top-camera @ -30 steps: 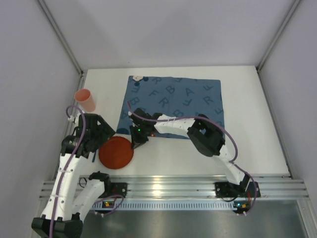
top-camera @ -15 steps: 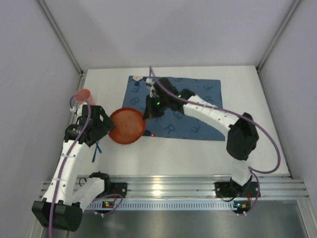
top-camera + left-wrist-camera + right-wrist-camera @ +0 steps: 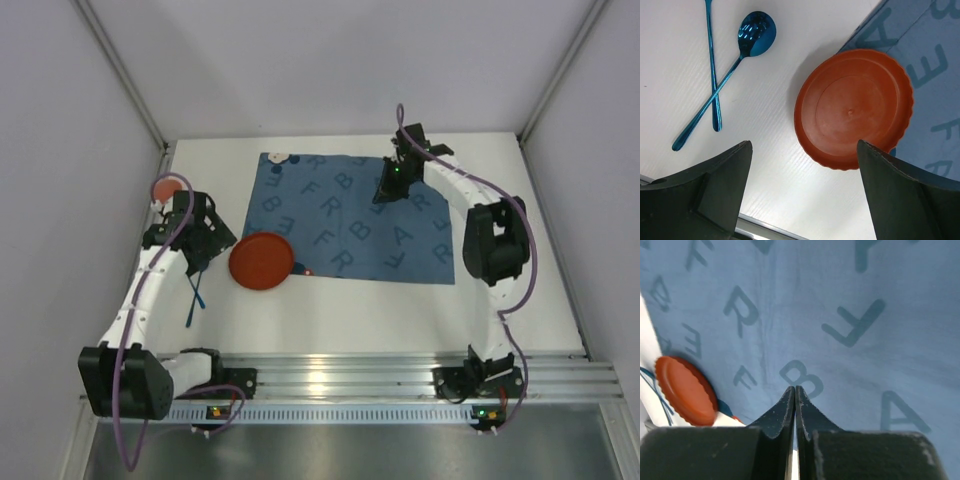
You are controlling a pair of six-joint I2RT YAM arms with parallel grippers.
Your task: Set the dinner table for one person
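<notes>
The bench [image 3: 520, 300] is a plain white top that fills the floor of the enclosure and carries everything else. A dark blue cloth mat [image 3: 350, 215] printed with letters lies on its far middle part.

The left gripper [image 3: 203, 243] hangs over the left side of the bench, jaws spread wide and holding nothing. In the left wrist view the bare white surface [image 3: 790, 60] lies straight below it. An orange-red plate [image 3: 854, 107] sits a little to the right of the gap between the fingers [image 3: 715, 185], its edge partly hidden behind the right one. The plate [image 3: 261, 261] rests mostly on the mat, covering its near left corner. To the left of the plate, a blue spoon [image 3: 756, 31] lies on the bench, crossed by a second slim blue utensil [image 3: 711, 65] whose head is out of the picture. An orange cup [image 3: 167, 187] stands at the far left of the bench, partly hidden behind the left arm.

The right gripper [image 3: 386, 188] is over the far right part of the mat, so cloth lies between it and the bench. Its jaws are clenched together with nothing between them [image 3: 793, 390]. The tips do not touch the cloth. From the right wrist, only a thin strip of bench [image 3: 646, 390] shows at the left edge, beside the plate [image 3: 684, 390].
</notes>
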